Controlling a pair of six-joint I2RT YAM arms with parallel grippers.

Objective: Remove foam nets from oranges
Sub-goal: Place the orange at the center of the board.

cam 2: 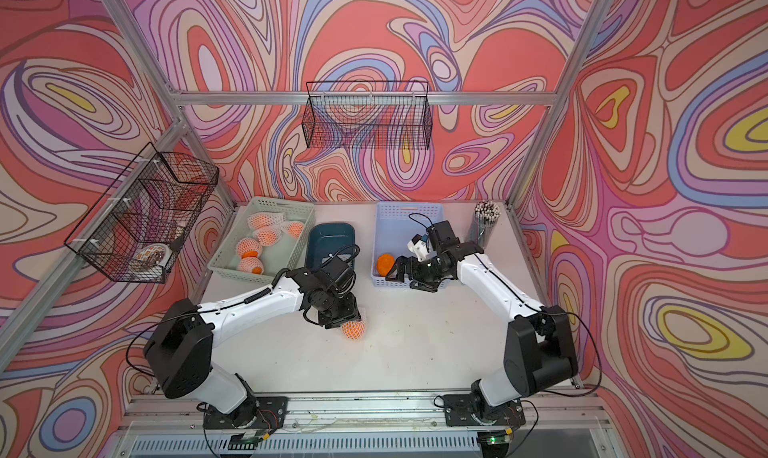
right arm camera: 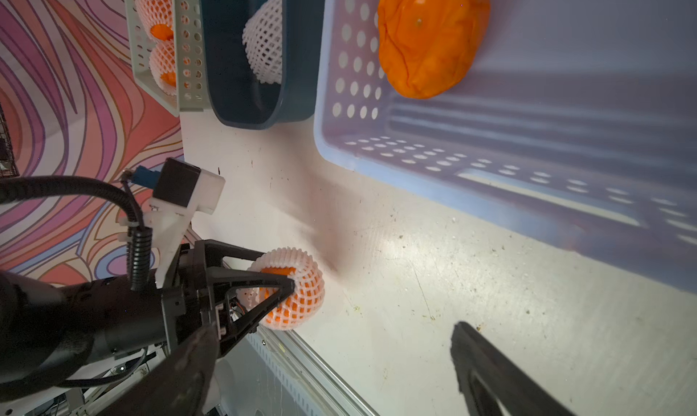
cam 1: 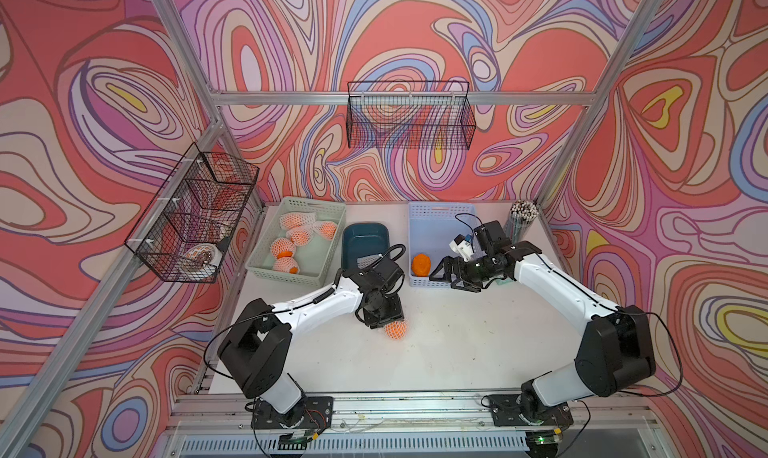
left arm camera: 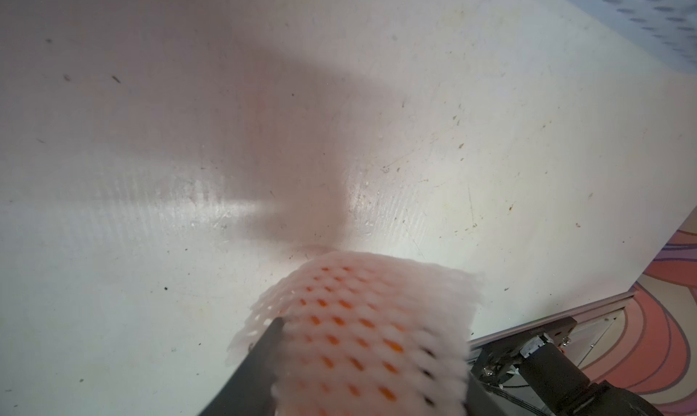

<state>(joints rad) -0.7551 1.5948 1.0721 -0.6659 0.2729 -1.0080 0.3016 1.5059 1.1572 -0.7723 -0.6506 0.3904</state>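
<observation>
White foam net (right arm camera: 307,282) round orange (right arm camera: 279,271), grasped inside left hand (right arm camera: 275,270), right hand (cam 1: 444,278) released

netted orange (left arm camera: 371,338) blurred, cropped by edge, wire basket (cam 1: 166,244) contents unclear

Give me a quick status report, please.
Left gripper half open around netted orange. Right gripper open, empty, by blue basket. Nothing in the way.

A tub (cam 1: 363,238) sits between the left basket (cam 1: 291,204), holding netted oranges (cam 1: 282,247), and the right basket (cam 1: 428,211), holding one orange (cam 1: 421,265); a lone netted orange (cam 1: 395,329) is in front of them.
</observation>
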